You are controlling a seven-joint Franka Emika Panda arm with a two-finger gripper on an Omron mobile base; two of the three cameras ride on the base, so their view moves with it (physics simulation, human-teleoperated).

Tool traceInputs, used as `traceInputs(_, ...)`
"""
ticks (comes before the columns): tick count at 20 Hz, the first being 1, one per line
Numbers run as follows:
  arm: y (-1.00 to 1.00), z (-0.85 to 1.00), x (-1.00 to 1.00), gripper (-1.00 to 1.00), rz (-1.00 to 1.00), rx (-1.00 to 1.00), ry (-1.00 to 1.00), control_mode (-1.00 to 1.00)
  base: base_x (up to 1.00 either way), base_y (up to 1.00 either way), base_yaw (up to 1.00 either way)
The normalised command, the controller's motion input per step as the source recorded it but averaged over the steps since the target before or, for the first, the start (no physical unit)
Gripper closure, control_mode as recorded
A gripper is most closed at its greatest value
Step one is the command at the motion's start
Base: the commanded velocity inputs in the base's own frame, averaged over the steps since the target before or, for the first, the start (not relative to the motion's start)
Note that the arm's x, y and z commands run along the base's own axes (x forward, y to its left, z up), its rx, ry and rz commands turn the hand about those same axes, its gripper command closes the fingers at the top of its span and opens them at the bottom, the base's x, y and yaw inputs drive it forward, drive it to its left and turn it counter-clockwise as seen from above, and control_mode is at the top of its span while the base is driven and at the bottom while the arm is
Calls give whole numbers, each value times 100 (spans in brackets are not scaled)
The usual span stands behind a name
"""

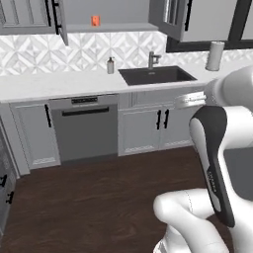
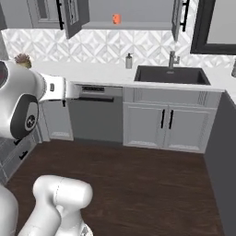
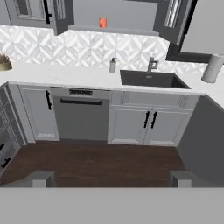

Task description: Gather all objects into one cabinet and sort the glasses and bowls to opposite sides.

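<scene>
The grey wall cabinet [image 1: 118,26] hangs open above the counter, both doors swung out, and its left door [image 1: 60,20] carries a black bar handle. One small orange-red glass [image 1: 95,21] [image 2: 116,19] [image 3: 103,22] stands on the cabinet's shelf [image 3: 114,29], towards the left. The bowls are out of view. My gripper [image 3: 111,179] is open, its two fingertips [image 3: 43,178] wide apart with nothing between them. It is well back from the counter, over the floor, and points at the cabinets.
A white counter [image 1: 59,85] runs below the cabinet with a dark sink [image 1: 155,75], a faucet [image 1: 153,59] and a grey soap bottle [image 1: 110,65]. A paper towel roll [image 1: 215,55] stands at the right. The dishwasher [image 1: 84,129] and base cabinets face a dark wood floor [image 1: 89,197].
</scene>
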Motion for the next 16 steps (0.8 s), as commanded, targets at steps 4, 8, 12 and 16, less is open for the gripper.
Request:
traceInputs(4,0,0,0,-100,0,0,0,100,100,-1,0)
traceInputs(8,0,0,0,-100,0,0,0,100,100,-1,0)
traceInputs(12,0,0,0,-100,0,0,0,100,100,0,0)
traceInputs(16,0,0,0,-100,0,0,0,100,97,0,0)
